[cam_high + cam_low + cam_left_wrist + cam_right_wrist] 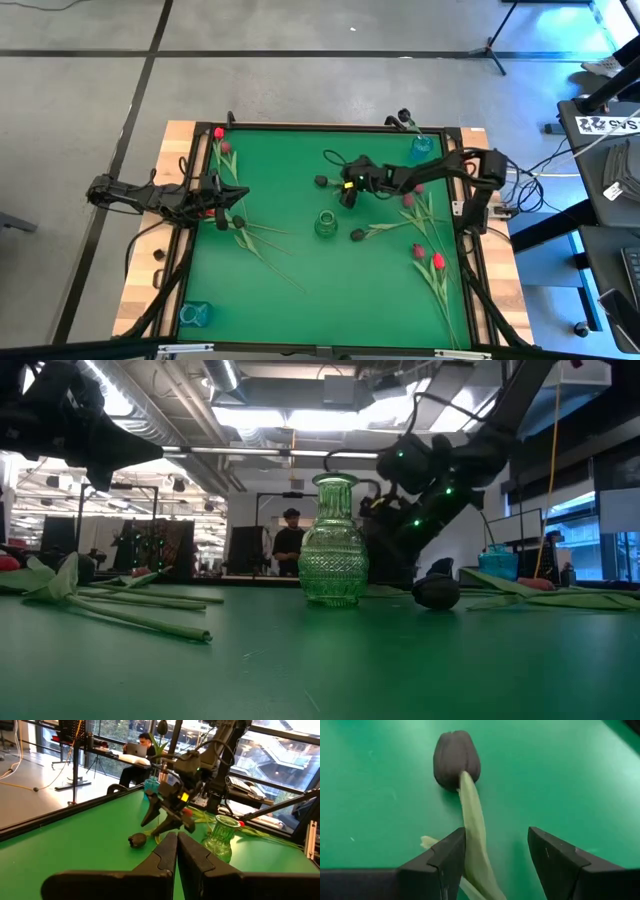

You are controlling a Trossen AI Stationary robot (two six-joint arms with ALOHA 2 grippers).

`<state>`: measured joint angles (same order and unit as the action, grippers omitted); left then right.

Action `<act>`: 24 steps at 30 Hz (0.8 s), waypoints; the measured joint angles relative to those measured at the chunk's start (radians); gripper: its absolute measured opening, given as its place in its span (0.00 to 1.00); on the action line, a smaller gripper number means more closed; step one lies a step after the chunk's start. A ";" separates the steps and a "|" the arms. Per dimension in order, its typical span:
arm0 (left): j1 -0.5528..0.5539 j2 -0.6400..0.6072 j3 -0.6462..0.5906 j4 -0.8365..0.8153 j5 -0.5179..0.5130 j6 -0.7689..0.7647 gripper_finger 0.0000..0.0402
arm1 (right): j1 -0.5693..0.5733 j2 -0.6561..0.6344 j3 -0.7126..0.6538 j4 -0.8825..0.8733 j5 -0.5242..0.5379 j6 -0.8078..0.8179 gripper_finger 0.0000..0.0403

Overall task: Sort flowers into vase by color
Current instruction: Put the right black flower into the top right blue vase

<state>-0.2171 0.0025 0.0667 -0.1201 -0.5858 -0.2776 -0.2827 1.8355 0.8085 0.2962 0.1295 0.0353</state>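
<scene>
My right gripper (347, 193) (496, 837) is open, low over the middle of the green mat. Its fingers point down on either side of a black tulip's pale stem (475, 835). That tulip lies flat on the mat, its head (456, 759) (320, 181) just ahead of the fingertips. My left gripper (220, 205) (177, 840) is shut on nothing, raised over the mat's left side near several tulips (238, 222). A green glass vase (325, 225) (333, 540) stands upright at the mat's centre. More red and black tulips (437, 262) lie on the right. My right gripper straddles the black tulip's stem just behind the head, fingers coming from above and standing across it. The stem (470, 827) runs close along the inner face of one finger (451, 857). I cannot tell whether it touches. The tulip lies on the mat.
A blue vase (420, 148) stands at the far right corner and another (195, 313) at the near left corner. A black tulip head (357, 236) (436, 592) lies just right of the green vase. Open mat stretches toward the near edge. A person sits beyond the table (290, 540).
</scene>
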 joint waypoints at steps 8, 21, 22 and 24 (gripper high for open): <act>0.000 0.000 0.000 0.000 0.000 0.000 0.03 | -0.007 0.058 0.050 0.002 -0.079 -0.041 0.52; 0.000 0.000 0.000 0.000 0.000 0.000 0.03 | -0.003 0.056 0.054 -0.049 -0.069 -0.037 0.03; 0.000 0.000 0.000 0.000 0.000 0.000 0.03 | 0.006 0.054 0.055 -0.049 -0.064 -0.023 0.03; 0.000 0.000 0.000 0.000 0.000 0.000 0.03 | 0.019 0.043 0.060 -0.066 -0.023 -0.012 0.05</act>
<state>-0.2173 0.0025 0.0669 -0.1200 -0.5861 -0.2777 -0.2640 1.8787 0.8688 0.2307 0.1067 0.0238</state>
